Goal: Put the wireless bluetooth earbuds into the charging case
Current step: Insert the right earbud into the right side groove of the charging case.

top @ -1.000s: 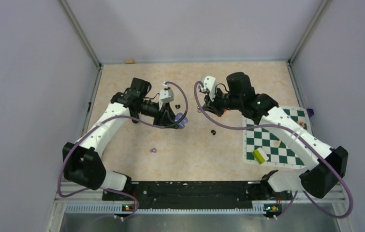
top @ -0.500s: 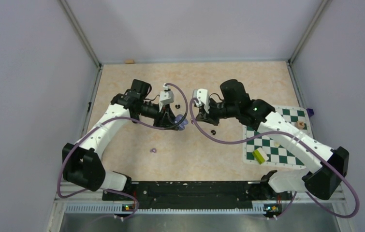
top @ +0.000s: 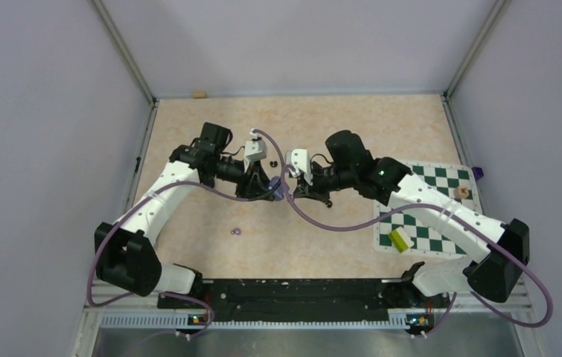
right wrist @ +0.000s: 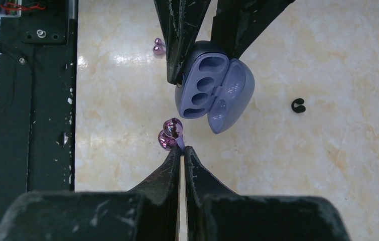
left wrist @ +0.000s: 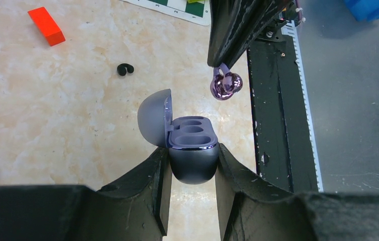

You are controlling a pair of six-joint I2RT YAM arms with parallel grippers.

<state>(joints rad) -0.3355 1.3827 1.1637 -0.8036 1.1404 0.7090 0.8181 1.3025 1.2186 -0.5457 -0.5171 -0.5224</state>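
Observation:
My left gripper (left wrist: 192,149) is shut on the lilac charging case (left wrist: 193,133), holding it with the lid open and its sockets empty. The case also shows in the right wrist view (right wrist: 207,85) and in the top view (top: 279,190). My right gripper (right wrist: 182,148) is shut on a shiny purple earbud (right wrist: 171,134) by its tip, just beside the case's open rim and apart from it. That earbud also shows in the left wrist view (left wrist: 226,84). Another purple earbud (top: 236,231) lies on the table. Black earbuds (left wrist: 125,69) (right wrist: 298,105) lie nearby.
A red block (left wrist: 46,25) lies on the table beyond the case. A green-and-white chessboard mat (top: 423,216) with a yellow-green block (top: 400,239) lies at the right. A black rail (top: 285,290) runs along the near edge.
My right arm has swung left and down with the purple earbud, closing in on the case. My left gripper has stayed almost still with the case.

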